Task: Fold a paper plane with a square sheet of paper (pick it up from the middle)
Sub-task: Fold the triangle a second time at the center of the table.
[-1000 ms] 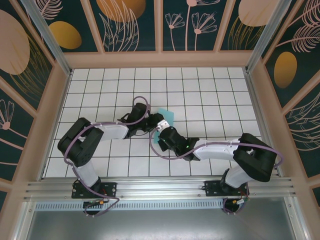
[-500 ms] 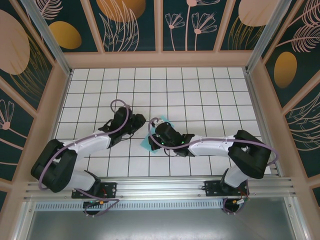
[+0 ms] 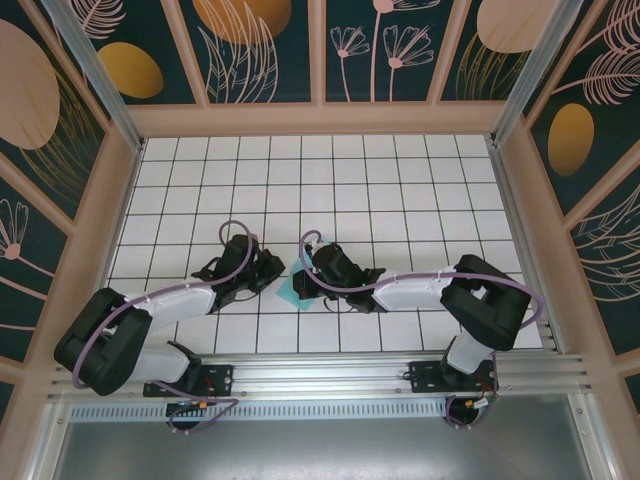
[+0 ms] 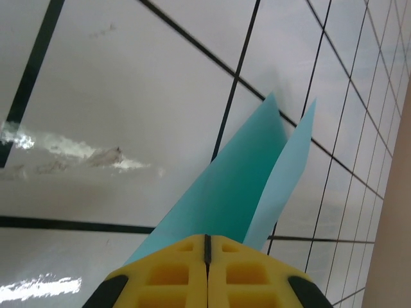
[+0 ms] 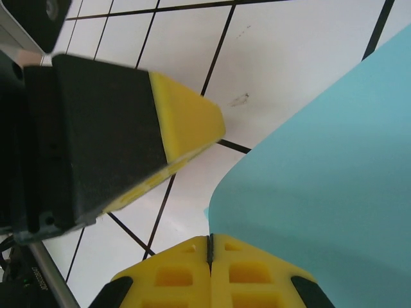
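right claw [image 5: 210, 256]: your yellow fingers are pressed tight together at the bottom, pinching the paper's edge
sheet of paper [image 5: 321, 192]: turquoise, fanning out to your right
left claw [image 5: 186, 128]: black and yellow, tip just beside the paper's curved edge
desk [image 5: 282, 70]: white tiles, dark lines

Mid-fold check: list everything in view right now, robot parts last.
paper: one, turquoise, folded, near middle of the table, between the grippers
table: one, white tiles with black lines, under everything
walls: three, dark teal with leaf patterns, around the table
rail: one, silver, near edge
left gripper: one, yellow and black, shut beside the paper
right gripper: one, yellow and black, shut on the paper
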`<action>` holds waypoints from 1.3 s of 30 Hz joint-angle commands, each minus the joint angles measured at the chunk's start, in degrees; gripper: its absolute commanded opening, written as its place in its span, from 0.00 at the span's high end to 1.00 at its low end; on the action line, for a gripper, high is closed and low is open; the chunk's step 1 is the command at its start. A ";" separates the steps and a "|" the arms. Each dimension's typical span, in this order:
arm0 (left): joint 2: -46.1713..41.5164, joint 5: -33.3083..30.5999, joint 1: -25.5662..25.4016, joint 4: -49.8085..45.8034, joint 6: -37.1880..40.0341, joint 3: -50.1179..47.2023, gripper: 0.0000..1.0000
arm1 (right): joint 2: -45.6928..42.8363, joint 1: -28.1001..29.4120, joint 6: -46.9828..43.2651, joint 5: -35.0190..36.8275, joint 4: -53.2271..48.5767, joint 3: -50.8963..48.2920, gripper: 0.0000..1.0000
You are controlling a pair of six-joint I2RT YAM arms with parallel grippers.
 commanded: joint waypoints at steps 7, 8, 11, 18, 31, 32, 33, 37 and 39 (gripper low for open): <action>3.09 6.34 -2.68 1.75 0.22 -0.02 0.99 | 0.45 -0.33 2.60 -0.59 3.66 -1.42 1.00; 3.45 6.03 -2.85 0.55 0.55 0.37 1.00 | 0.47 -0.33 2.77 -0.50 3.86 -1.55 1.00; 3.39 4.86 -2.87 -0.44 0.24 -0.56 1.00 | 0.54 -0.33 2.95 0.02 3.89 -1.55 1.00; -1.32 2.96 -2.92 -0.48 -1.68 -3.44 0.95 | 0.12 -0.33 2.70 0.67 3.39 -1.56 1.00; 3.36 7.55 -3.11 -0.89 0.87 -3.08 0.96 | 0.35 -0.29 2.64 0.14 3.86 -1.83 1.00; 3.72 7.39 -3.11 -1.03 1.12 -3.02 0.96 | 0.25 -0.32 2.58 0.05 3.85 -1.94 1.00; 4.30 6.98 -3.15 -1.49 1.44 -2.78 0.96 | 0.22 -0.38 2.63 0.00 3.74 -2.03 1.00; 6.59 6.27 -3.18 -1.95 2.47 -2.92 0.97 | -0.77 -0.72 1.83 -0.82 1.84 -2.31 1.00; 7.22 6.23 -3.13 -1.65 2.82 -3.34 0.97 | -1.45 -1.27 1.62 -1.59 0.70 -2.81 1.00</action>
